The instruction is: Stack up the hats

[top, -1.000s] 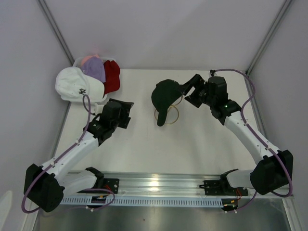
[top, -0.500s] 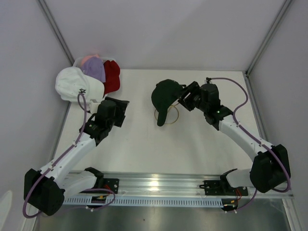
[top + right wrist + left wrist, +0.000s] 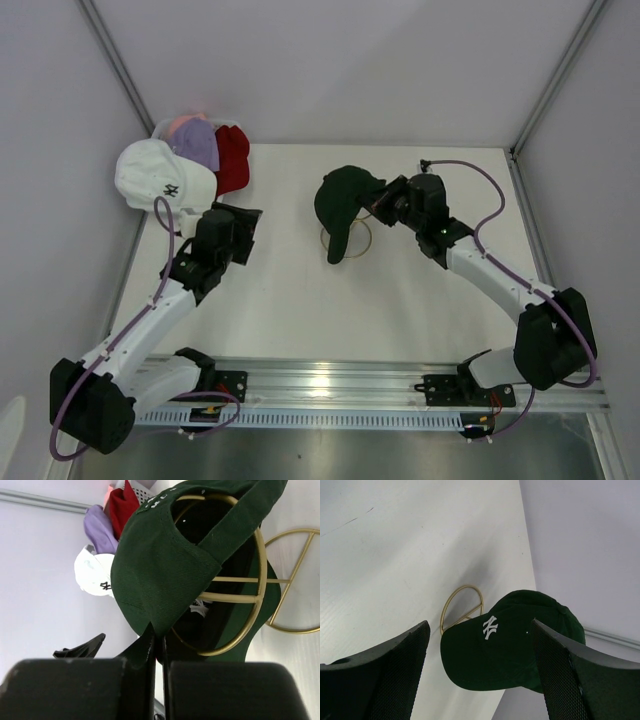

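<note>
A dark green hat (image 3: pixel 343 195) sits on the gold wire stand (image 3: pixel 352 242) at mid-table. My right gripper (image 3: pixel 384 203) is at its right side, and in the right wrist view its jaws (image 3: pixel 159 635) are shut on the rear lower edge of the green hat (image 3: pixel 160 560). More hats are piled at the far left: white (image 3: pixel 150 175), lavender (image 3: pixel 195 143), red (image 3: pixel 232 158) and a bit of pink (image 3: pixel 180 123). My left gripper (image 3: pixel 248 222) hangs open just below that pile, empty, facing the green hat (image 3: pixel 505 645) from a distance.
The pile of hats rests in a white mesh basket (image 3: pixel 160 129) at the table's far left corner. The stand's gold base ring (image 3: pixel 295 580) lies flat on the white table. Grey walls enclose the back and both sides.
My right gripper has moved left to the green hat and shut on its rear edge. The left arm has drifted slightly left, still open.
</note>
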Motion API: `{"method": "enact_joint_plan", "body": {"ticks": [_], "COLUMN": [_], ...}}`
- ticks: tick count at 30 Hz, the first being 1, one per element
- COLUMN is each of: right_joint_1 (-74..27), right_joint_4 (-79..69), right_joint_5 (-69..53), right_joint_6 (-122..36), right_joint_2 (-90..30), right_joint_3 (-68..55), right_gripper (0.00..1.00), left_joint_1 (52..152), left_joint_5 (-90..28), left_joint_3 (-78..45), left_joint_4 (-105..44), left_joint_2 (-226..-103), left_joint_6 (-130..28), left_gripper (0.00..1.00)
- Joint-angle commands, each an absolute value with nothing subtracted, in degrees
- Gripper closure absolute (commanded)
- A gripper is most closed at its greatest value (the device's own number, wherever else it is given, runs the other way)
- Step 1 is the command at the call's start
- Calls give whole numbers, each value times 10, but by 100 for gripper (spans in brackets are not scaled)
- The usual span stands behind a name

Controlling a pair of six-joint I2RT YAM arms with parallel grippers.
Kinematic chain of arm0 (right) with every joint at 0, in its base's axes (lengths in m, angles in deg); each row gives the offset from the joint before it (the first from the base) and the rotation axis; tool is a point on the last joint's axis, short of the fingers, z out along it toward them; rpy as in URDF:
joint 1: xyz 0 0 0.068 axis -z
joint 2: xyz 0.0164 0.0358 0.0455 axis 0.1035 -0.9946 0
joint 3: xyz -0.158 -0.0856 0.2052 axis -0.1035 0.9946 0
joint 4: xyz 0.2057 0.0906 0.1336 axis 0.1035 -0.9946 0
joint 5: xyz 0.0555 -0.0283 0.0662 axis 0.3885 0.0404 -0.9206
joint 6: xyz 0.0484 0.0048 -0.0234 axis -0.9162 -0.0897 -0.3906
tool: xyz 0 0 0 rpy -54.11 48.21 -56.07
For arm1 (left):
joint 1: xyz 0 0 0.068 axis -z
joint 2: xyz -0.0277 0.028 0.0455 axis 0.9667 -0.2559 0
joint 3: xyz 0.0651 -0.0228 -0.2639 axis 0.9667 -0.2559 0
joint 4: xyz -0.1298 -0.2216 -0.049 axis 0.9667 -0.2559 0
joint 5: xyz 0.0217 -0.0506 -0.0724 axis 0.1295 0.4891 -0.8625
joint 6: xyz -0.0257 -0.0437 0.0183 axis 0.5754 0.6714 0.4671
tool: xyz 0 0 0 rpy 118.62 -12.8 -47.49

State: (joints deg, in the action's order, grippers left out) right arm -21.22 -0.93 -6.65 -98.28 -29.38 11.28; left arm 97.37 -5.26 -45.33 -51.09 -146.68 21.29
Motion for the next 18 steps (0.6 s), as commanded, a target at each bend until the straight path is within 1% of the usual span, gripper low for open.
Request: {"method": "enact_joint_plan", "body": {"ticks": [1,3,8,16,18], "right_joint_1": [-213,-213,-213,-214,-214], "right_joint_4": [4,30,203,412,443], "right_joint_5": [-40,-37,-62,-81,-81], "right_joint_6": [-986,-992,-1009,-1029,-1042], "right_joint_2": [-284,-265,-233,-249,-260], "right_joint_3": [126,150,273,385,404], "right_gripper": [100,100,100,100,100], "left_joint_1": [967,967,967,967,967], "left_joint_5": [-55,-58,-71,-79,-80], "left_joint_3": [-454,-454,-449,-434,-429], "left_joint_4": [-497,-494,-483,-483,-483], "left_joint_2": [-1457,-1461,-1475,-1488,-1491], "left_joint_6": [196,193,185,167,161], "left_gripper": [16,16,15,15,15]}}
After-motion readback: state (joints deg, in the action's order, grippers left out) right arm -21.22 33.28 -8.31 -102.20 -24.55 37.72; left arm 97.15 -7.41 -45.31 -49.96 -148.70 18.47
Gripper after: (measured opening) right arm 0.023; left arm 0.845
